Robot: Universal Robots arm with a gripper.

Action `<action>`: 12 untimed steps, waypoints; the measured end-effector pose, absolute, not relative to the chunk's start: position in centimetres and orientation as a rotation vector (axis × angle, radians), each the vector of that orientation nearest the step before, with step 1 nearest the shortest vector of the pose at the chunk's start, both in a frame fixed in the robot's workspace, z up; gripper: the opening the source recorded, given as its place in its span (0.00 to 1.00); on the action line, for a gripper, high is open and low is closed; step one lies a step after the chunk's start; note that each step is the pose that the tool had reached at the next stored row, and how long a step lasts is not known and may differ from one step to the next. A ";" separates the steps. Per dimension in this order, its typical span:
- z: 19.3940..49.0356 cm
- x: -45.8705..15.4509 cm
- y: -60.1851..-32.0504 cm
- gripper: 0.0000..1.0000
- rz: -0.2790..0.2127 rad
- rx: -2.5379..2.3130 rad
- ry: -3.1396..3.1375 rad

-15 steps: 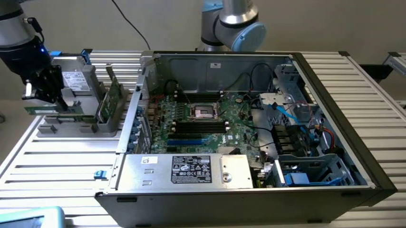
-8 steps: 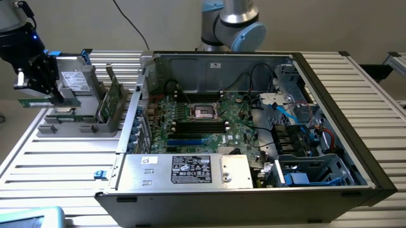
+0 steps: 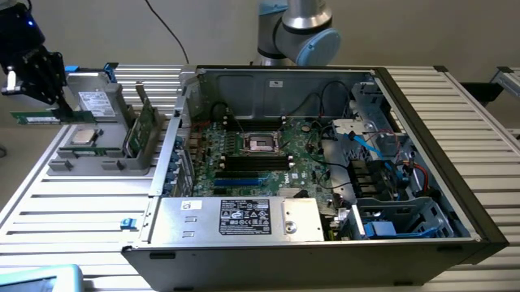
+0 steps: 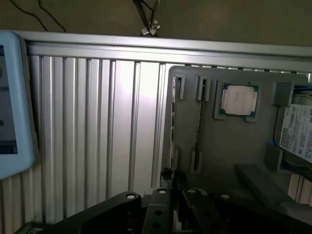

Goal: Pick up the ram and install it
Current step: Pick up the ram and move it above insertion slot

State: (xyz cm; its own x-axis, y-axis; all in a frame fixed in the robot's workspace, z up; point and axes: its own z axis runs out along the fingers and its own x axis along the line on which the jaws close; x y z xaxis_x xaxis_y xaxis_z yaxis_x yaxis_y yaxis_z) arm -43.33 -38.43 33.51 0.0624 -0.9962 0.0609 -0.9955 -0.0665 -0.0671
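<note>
The ram (image 3: 33, 117), a slim green stick, hangs level in the air above the exterior view's left edge of the table, just outside the grey parts tray (image 3: 97, 165). My black gripper (image 3: 53, 111) is shut on it near its middle. In the wrist view the gripper (image 4: 170, 178) pinches the ram (image 4: 172, 122) edge-on, a thin line running along the tray's side. The open computer case holds the motherboard, whose dark memory slots (image 3: 256, 163) lie well to the exterior view's right of the gripper.
The tray carries a square silver processor (image 3: 84, 136), a grey drive box (image 3: 101, 103) and an upright green card (image 3: 143, 131). A power supply (image 3: 243, 218) sits at the case's front. Cables (image 3: 366, 146) crowd the case's right side. A pale blue device (image 4: 12, 97) lies on the slatted table.
</note>
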 end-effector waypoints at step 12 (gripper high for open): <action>37.7 -42.4 -38.4 0.14 -0.148 -2.286 2.133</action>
